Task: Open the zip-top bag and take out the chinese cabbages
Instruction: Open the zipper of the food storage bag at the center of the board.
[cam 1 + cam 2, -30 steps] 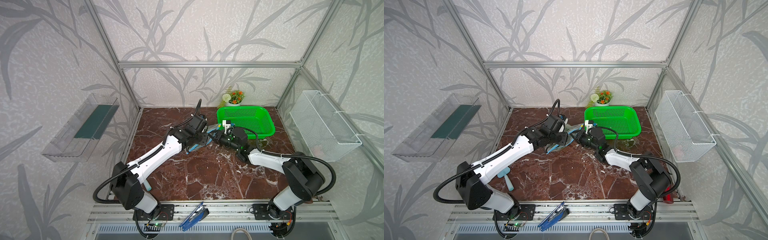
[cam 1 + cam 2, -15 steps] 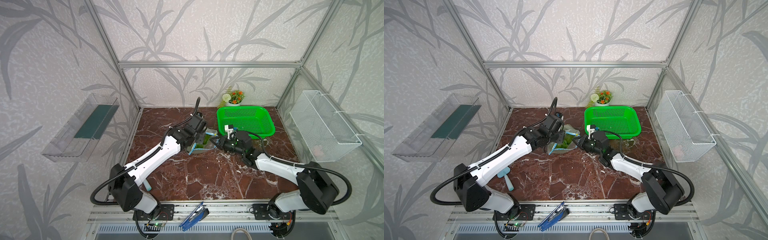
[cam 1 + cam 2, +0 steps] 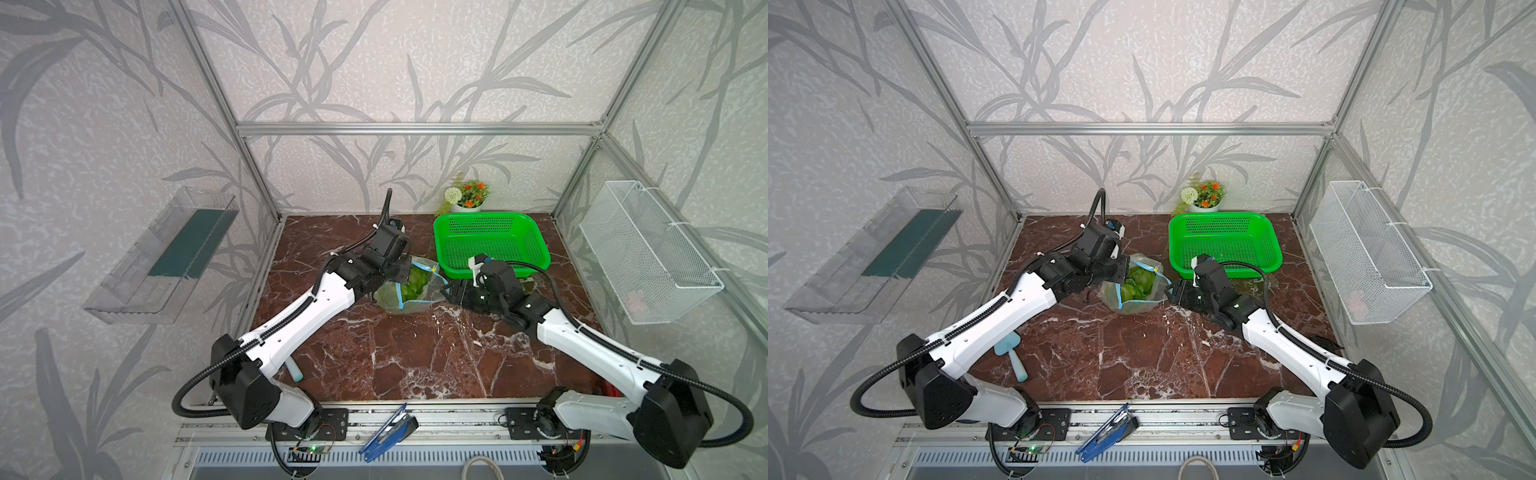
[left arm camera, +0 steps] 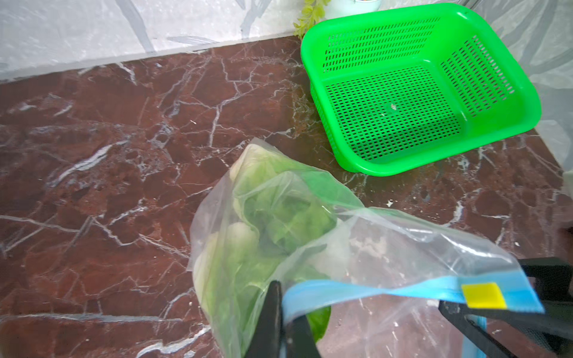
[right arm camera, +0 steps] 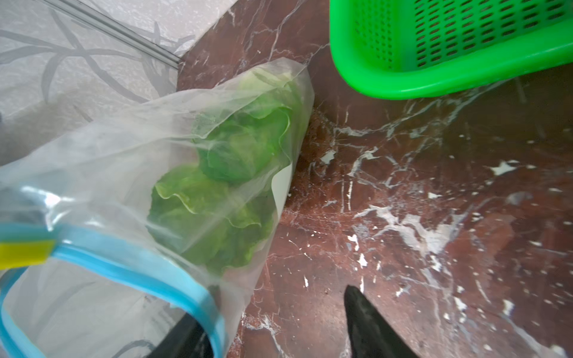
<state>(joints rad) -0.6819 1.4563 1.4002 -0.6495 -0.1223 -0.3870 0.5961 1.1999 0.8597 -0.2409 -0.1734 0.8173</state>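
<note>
Red-brown marble tabletop (image 3: 395,353): work surface.

Bright green perforated plastic basket (image 3: 482,215) at the back right of the top, nothing in it.

Clear crinkly zip-top bag (image 3: 405,286) sits on the marble just beside the basket's near-left corner, between the two grippers. In both top views its mouth gapes upward.

Two chinese cabbages (image 5: 235,173), white at the base with crinkled green leaves, lie inside the bag, one against the other.

Left gripper (image 4: 283,313): fingers pinched together on the bag's rim, clamping the blue zip strip (image 4: 372,289).

Right gripper (image 5: 273,307): jaws stand wide apart, gripping nothing. One finger shows behind the plastic by the strip; the other is free over the marble.

Small yellow slider tab (image 4: 482,296) sits on the strip, near the end away from the left gripper.
</note>
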